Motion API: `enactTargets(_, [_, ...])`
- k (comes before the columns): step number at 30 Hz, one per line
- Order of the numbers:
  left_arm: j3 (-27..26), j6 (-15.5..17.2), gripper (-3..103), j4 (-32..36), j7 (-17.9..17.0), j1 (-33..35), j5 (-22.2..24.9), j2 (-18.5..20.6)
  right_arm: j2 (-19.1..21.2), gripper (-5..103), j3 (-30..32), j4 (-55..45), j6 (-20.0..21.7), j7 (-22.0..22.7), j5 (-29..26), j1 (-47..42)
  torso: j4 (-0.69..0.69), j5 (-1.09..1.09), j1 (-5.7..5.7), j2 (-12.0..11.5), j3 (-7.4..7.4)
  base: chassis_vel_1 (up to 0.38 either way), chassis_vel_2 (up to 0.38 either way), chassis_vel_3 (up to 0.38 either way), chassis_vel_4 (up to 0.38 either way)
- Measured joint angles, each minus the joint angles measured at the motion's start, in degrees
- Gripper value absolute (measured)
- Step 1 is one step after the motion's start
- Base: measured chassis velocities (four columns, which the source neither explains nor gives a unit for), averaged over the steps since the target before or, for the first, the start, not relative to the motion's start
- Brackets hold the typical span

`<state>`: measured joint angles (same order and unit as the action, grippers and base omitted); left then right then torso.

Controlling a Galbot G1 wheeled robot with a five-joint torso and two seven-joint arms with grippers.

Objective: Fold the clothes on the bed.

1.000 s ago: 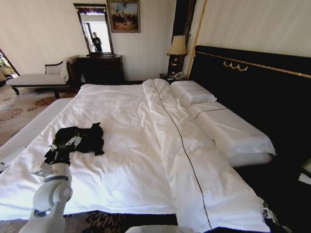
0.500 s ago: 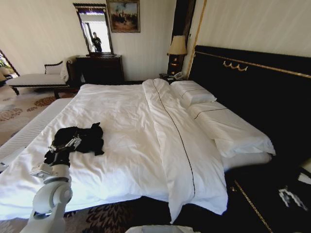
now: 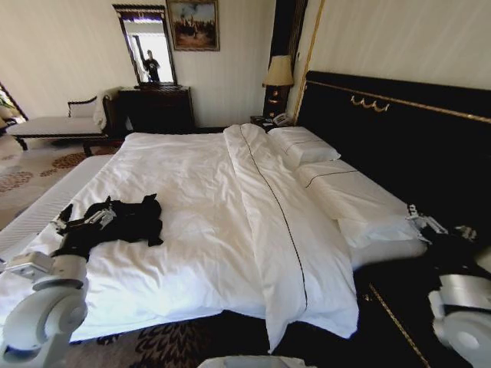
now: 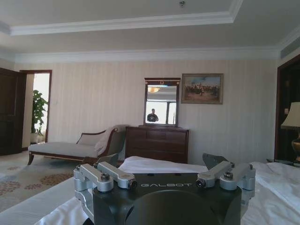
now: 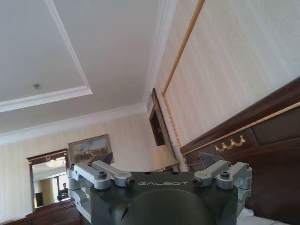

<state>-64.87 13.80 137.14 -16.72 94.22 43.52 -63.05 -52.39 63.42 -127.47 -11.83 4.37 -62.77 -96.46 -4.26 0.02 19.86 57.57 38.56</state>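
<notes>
A black T-shirt, the clothes, lies crumpled on the white duvet near the left edge of the bed. My left gripper hovers at the shirt's near left side, open and level, pointing toward the far wall. The left wrist view shows the same left gripper with its fingers spread and nothing between them. My right gripper is raised beside the bed's right side, next to the near pillow. In the right wrist view the right gripper is open, empty and tilted up at the ceiling.
A tall dark headboard runs along the right. A second pillow lies farther back. A pale bench, a dark dresser and a lamp stand by the far wall. Patterned carpet lies to the left.
My left arm has shifted left and slightly higher in the head view, its gripper now at the shirt's left edge. My right arm has risen into view at the right. The shirt has not moved.
</notes>
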Motion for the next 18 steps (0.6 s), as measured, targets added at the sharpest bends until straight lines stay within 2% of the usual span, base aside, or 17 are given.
enactTargets(3, [-3.33,1.62,100,2.98,-0.73,3.47,2.83,-1.34,2.64,100,-7.57,2.47,0.65,1.26,0.91,7.26,-0.05,-0.02,0.0,0.0,0.0,0.0,0.0,0.0,0.0])
enactTargets(6, [-4.24,2.06,100,4.24,-0.38,5.57,2.97,-2.61,3.37,100,-11.48,3.89,0.27,0.75,2.15,10.33,-0.05,-0.02,0.01,0.0,0.0,0.0,0.0,0.0,0.0])
enactTargets(8, [-4.8,1.92,100,4.74,0.91,7.39,1.98,-3.7,3.77,100,-14.31,5.67,-1.0,-1.94,3.05,12.25,-0.04,-0.01,0.0,0.0,0.0,0.0,0.0,0.0,0.0])
enactTargets(9, [-5.13,1.06,100,4.89,2.7,9.5,0.46,-4.85,4.17,100,-16.47,7.82,-2.41,-6.48,3.68,13.51,-0.04,-0.01,0.0,0.0,0.0,0.0,0.0,0.0,0.0])
enactTargets(10, [-5.13,1.06,100,4.89,2.7,9.5,0.46,-4.85,4.17,100,-16.47,7.82,-2.41,-6.48,3.68,13.51,-0.04,-0.01,0.0,0.0,0.0,0.0,0.0,0.0,0.0])
enactTargets(12, [-5.25,-0.88,100,4.88,5.38,12.0,-1.53,-6.26,4.85,100,-18.2,10.85,-3.96,-12.04,5.97,14.49,-0.05,-0.01,0.0,0.0,-0.01,0.0,0.0,0.0,0.0])
enactTargets(13, [-5.14,-1.92,100,4.95,6.39,12.69,-2.32,-7.05,5.16,100,-18.4,12.15,-4.46,-13.05,8.42,14.85,-0.05,-0.02,0.0,0.0,0.0,0.0,0.0,0.0,0.0])
enactTargets(15, [-4.99,-2.33,100,5.09,6.76,12.85,-2.58,-7.45,5.28,100,-18.44,12.69,-4.8,-13.23,9.74,15.03,-0.05,-0.02,0.0,0.0,0.0,0.0,0.0,0.0,0.0])
enactTargets(18, [-3.29,-3.94,100,6.11,7.73,12.51,-4.54,-9.71,5.85,100,-18.32,14.12,-5.75,-13.31,15.23,15.39,-0.06,0.0,0.0,0.0,-0.01,0.0,0.0,0.0,0.0])
